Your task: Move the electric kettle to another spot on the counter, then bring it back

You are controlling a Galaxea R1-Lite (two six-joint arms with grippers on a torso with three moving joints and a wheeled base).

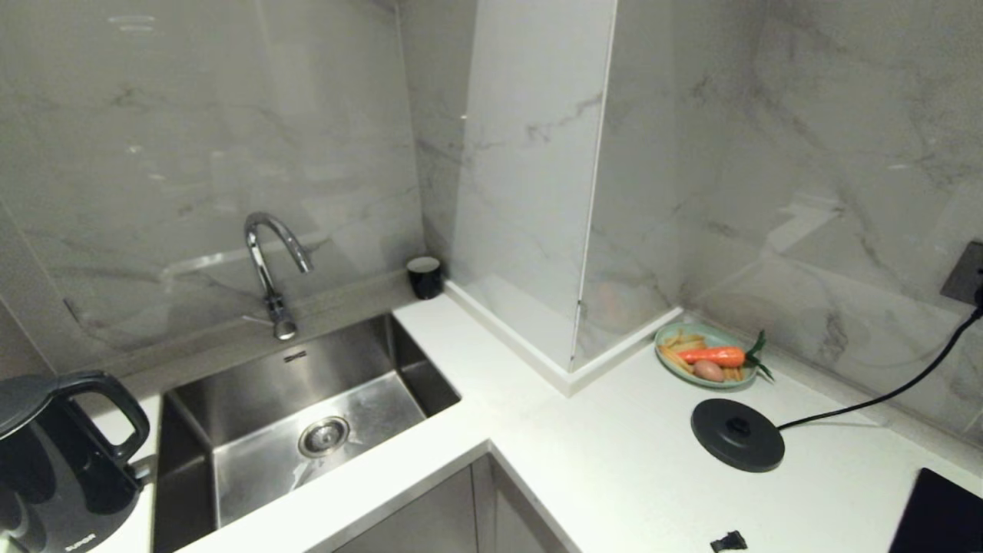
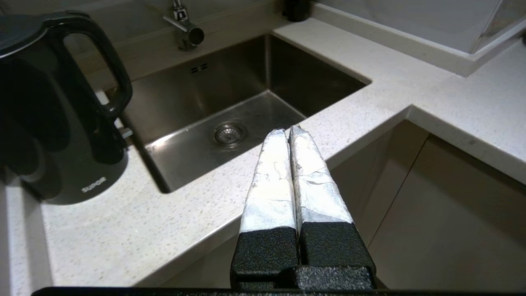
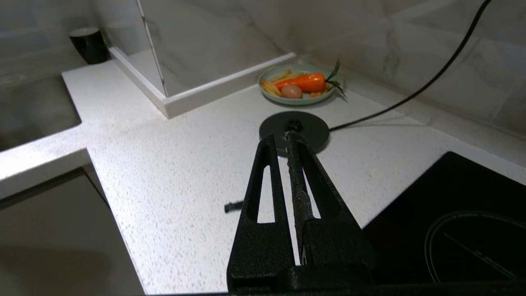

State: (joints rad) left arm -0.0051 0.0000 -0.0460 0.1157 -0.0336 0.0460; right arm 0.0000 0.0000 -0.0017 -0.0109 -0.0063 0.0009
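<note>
Black and glossy, the electric kettle (image 1: 57, 461) stands upright on the white speckled worktop (image 1: 614, 461) at the robot's far left, just beside the left rim of the steel sink (image 1: 307, 415), with its loop handle turned toward the basin. Its round corded base (image 1: 737, 434) lies well apart from it, on the right stretch of worktop past the corner, with the cord running up to a wall socket (image 1: 966, 283). Just behind the base sits a green plate (image 1: 710, 353) with a carrot, what looks like a small potato, and some pale strips. A small black cup (image 1: 425, 276) stands in the corner behind the sink, near the tap (image 1: 269, 269). A black hob (image 1: 937, 514) shows at the right edge, and a small dark scrap (image 1: 729, 542), too small to identify, lies on the worktop near the front.

Neither arm appears in the head view. The left pincer (image 2: 289, 130) hangs over the front edge of the worktop by the sink, its taped fingers pressed together, holding nothing, apart from the kettle. The right pincer (image 3: 283, 137) hangs over the right stretch of worktop facing the base, its fingertips closed on nothing.
</note>
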